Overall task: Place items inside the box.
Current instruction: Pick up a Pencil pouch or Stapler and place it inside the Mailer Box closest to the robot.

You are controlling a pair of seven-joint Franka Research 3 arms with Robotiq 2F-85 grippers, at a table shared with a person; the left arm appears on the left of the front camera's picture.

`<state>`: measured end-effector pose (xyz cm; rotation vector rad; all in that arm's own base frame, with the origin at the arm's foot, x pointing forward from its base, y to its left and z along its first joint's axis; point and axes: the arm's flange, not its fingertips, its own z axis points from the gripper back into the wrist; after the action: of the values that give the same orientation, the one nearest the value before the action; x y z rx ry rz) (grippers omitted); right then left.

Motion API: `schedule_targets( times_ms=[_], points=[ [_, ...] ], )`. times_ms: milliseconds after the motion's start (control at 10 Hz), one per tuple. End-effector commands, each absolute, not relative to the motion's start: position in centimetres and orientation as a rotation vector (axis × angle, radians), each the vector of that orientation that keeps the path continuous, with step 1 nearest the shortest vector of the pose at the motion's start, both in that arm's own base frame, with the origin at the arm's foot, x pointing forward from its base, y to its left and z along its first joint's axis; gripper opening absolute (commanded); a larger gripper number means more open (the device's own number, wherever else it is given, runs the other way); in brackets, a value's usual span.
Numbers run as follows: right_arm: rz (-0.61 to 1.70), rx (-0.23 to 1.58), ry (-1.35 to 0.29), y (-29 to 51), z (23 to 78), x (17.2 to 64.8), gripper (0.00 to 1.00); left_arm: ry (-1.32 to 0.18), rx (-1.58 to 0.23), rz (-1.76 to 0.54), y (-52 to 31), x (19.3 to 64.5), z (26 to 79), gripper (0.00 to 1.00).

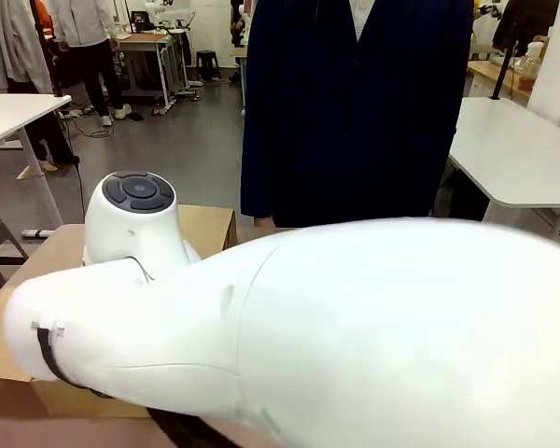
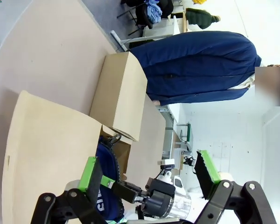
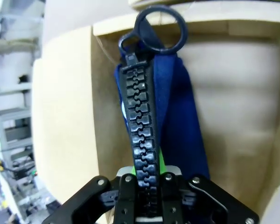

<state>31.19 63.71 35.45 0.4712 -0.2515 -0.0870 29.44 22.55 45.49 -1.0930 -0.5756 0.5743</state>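
Note:
My right gripper (image 3: 147,183) is shut on the black zip edge of a navy pouch (image 3: 179,116), an item. The pouch hangs lengthwise down into the open cardboard box (image 3: 233,107), its ring pull (image 3: 159,25) at the far end. From the left wrist view, the same navy pouch (image 2: 107,163) sits between the box's flaps (image 2: 51,140), with the right gripper (image 2: 130,191) clamped on it. My left gripper (image 2: 148,170) hovers to the left of the box with its green-padded fingers (image 2: 91,173) spread open and nothing between them.
A white arm (image 1: 355,327) crosses close to the front camera and hides most of the table. Behind it a box flap (image 1: 210,224) shows. A person in a dark navy coat (image 1: 355,112) stands at the far side, close to the box.

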Motion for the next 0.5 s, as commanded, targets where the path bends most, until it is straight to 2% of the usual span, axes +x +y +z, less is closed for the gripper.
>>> schedule_targets(
  times_ms=[0,400],
  points=[
    [-0.082,0.475,-0.209,62.9,35.3,32.3,0.08,-0.590,-1.101,0.558,22.6,29.3,45.5,1.00],
    [-0.191,0.594,-0.120,60.2,38.2,33.7,0.08,-0.590,-1.101,0.558,22.6,29.3,45.5,1.00]
  ],
)
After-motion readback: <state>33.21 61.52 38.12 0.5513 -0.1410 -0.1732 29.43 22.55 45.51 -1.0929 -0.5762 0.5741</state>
